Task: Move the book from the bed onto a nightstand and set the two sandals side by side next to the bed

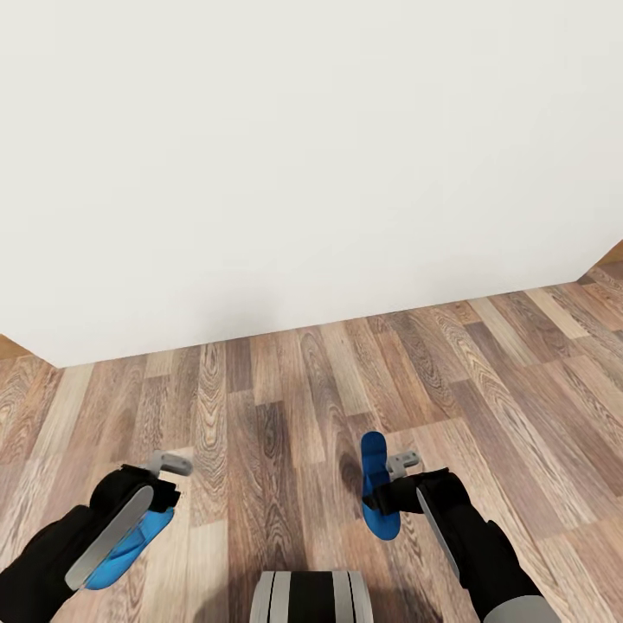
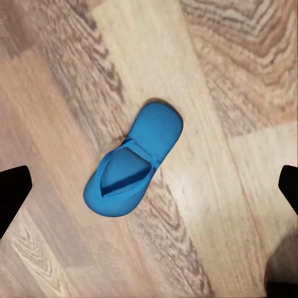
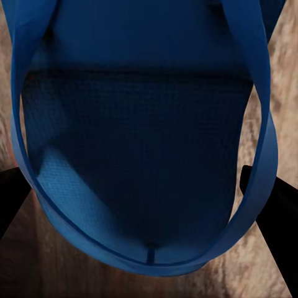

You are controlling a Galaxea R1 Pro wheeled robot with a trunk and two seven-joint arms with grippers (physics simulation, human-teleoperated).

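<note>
Risk: the right sandal [image 1: 374, 484] appears held only at its strap or edge by the right gripper [image 1: 391, 490], with the sole hanging on its side above the floor [image 1: 285, 389]. A thin grip of this kind may slip or let the sole swing, so the sandal could land tilted or turned away from its partner. A second risk is placement: a large white surface [image 1: 294, 156] stands ahead, and whether it is the bed or a wall cannot be told. Releasing here could leave the pair away from the bed.

Pose: both arms reach forward and low, forearms angled down toward the floor.

Right gripper: in the right wrist view the strap and sole fill the space between the dark fingers [image 3: 273, 205], which press close at both sides; it is judged clamped on the sandal.

Left gripper [image 1: 143, 510]: the left wrist view shows its fingers [image 2: 13, 192] spread wide, holding nothing. The left sandal [image 2: 133, 160] lies flat on the floor directly below, apart from the fingers.
</note>
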